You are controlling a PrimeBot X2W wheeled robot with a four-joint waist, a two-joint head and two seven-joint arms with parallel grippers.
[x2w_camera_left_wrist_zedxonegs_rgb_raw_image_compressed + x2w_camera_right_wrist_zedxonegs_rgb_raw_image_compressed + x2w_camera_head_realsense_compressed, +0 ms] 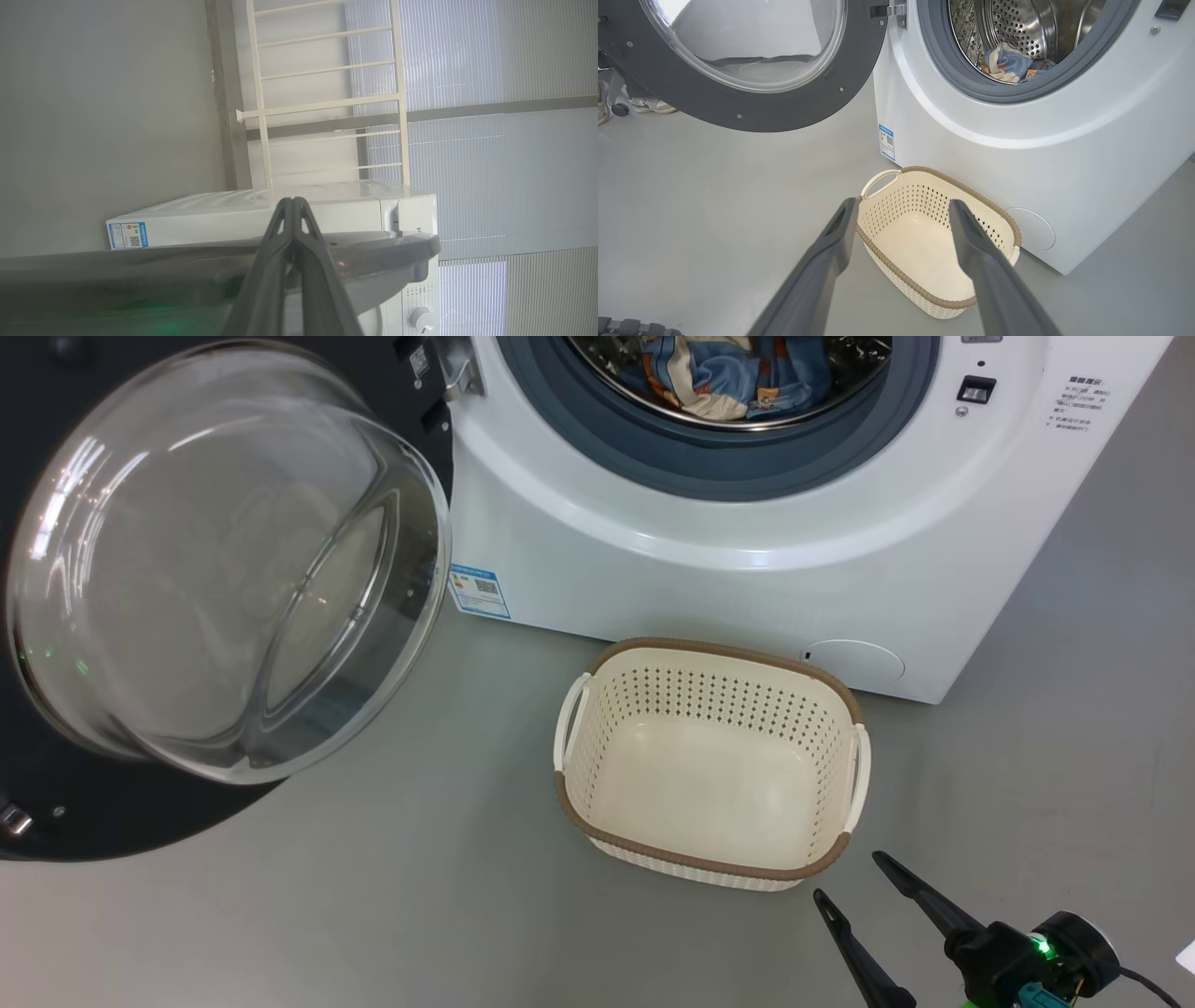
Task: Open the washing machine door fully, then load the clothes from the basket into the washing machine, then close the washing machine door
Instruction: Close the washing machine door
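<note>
Floor [448, 877] open between door [224, 569] edge and basket [709, 651] rim; right gripper [849, 875] spread, left gripper [292, 201] clenched

Blurred band, probably washing machine door [140, 275]

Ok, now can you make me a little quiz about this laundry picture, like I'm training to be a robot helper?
1. Fill in the gap: the washing machine door is standing ___.
2. True or false: the basket is empty.
3. Where are the clothes? A) in the basket B) inside the washing machine C) draped over the door

Key: 1 open; 2 true; 3 B.
</note>
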